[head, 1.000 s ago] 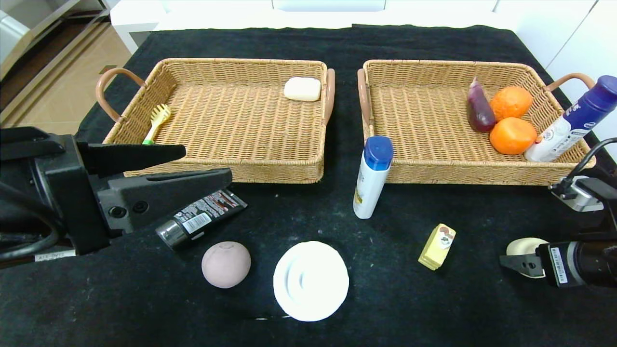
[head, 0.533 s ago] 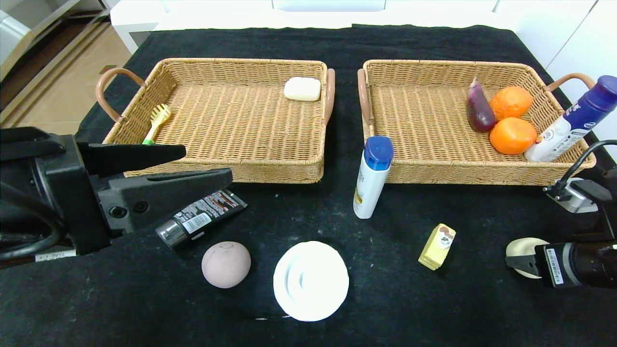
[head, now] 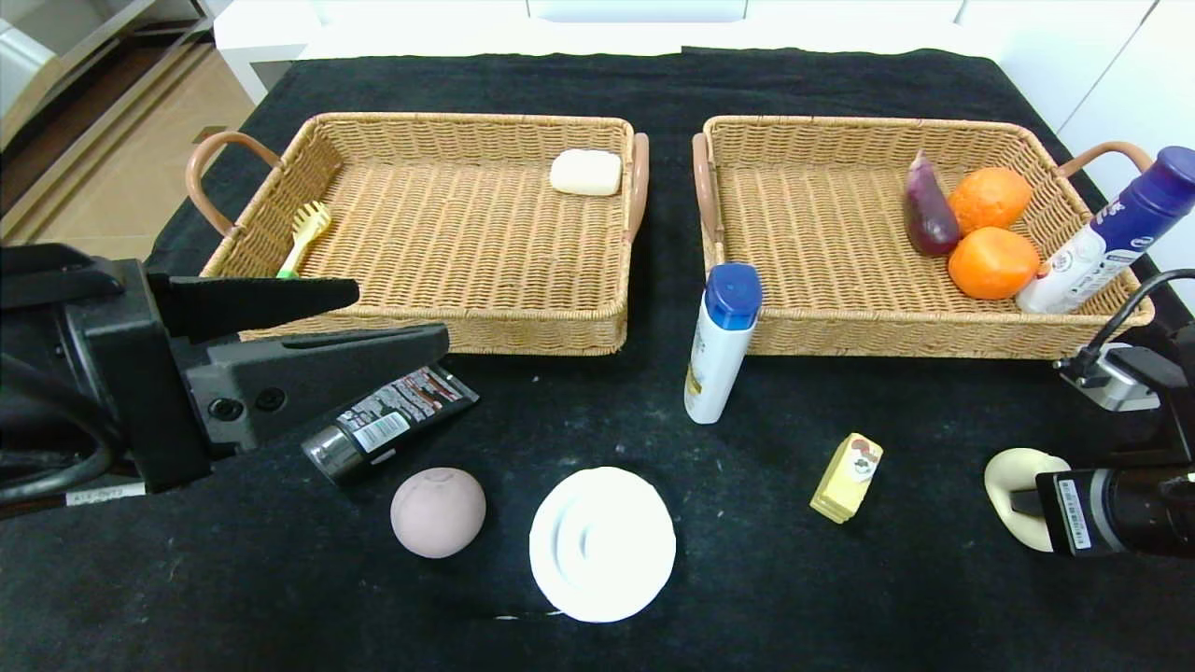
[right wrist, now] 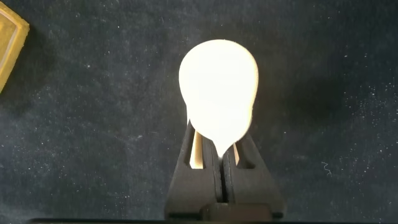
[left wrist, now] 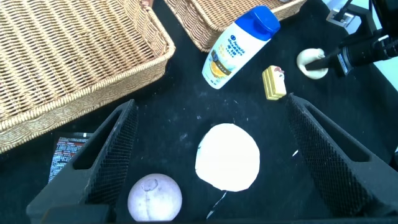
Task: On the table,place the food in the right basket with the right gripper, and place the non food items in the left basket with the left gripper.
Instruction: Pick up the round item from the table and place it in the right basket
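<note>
Bright even overhead light, soft shadows, sharp.

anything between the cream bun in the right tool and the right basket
Nothing lies between them. The right tool grips the cream-white round bun; only the woven wicker right basket's near wall must be cleared. A dark-blue-capped white bottle leans in its near right corner, so aiming further left seems safer. The left tool is parked.

At 12 o'clock we see white cabinets (head: 635,9); at 10 o'clock, tan tiled floor (head: 140,177) and a wooden shelf (head: 84,65).
</note>
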### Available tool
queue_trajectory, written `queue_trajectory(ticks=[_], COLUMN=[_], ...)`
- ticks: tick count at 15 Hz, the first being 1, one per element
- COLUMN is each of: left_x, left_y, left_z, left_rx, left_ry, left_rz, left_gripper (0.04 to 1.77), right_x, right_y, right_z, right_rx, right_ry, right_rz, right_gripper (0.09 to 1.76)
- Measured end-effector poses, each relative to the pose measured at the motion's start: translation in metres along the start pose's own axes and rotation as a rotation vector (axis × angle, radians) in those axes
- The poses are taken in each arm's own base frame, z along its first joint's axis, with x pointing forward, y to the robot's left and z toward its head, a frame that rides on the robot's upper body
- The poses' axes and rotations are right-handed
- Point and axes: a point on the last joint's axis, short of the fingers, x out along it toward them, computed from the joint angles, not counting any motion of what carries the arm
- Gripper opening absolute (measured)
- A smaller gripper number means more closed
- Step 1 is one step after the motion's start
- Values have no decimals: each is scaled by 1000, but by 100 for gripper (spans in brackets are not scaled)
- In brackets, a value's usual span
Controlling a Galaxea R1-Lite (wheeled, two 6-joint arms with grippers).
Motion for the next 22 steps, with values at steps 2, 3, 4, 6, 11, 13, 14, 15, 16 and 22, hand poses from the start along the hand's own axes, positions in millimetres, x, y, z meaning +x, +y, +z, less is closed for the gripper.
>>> queue_trajectory(ticks=[2, 3, 4, 6, 11, 13, 14, 15, 16, 22], left_x=[0, 0, 0, 0, -1, -1, -1, -1, -1, -2], left_y=[0, 0, 0, 0, 0, 0, 0, 0, 0, 0], left_z=[0, 0, 0, 0, 0, 1, 1, 1, 1, 1], left_rx=[0, 0, 0, 0, 1, 1, 1, 1, 1, 1], left_ry=[0, 0, 0, -1, -3, -4, -4, -4, -4, -5], left_rz=[0, 0, 0, 1, 0, 1, 0, 1, 1, 0], left_gripper=[172, 172, 172, 172, 172, 172, 172, 172, 172, 172], right_x=[0, 0, 0, 0, -6, -14, -19, -24, -30, -65], right_y=[0, 0, 0, 1, 1, 1, 1, 1, 1, 1], right_z=[0, 0, 0, -1, 0, 3, 5, 8, 11, 33], right_rx=[-1, -1, 0, -1, -4, -2, -1, 1, 2, 11], right_ry=[1, 0, 1, 1, -18, -52, -70, -95, -118, -281], right_rz=[1, 1, 1, 2, 12, 19, 22, 26, 29, 52], right_gripper=[14, 14, 14, 14, 14, 14, 14, 14, 14, 14])
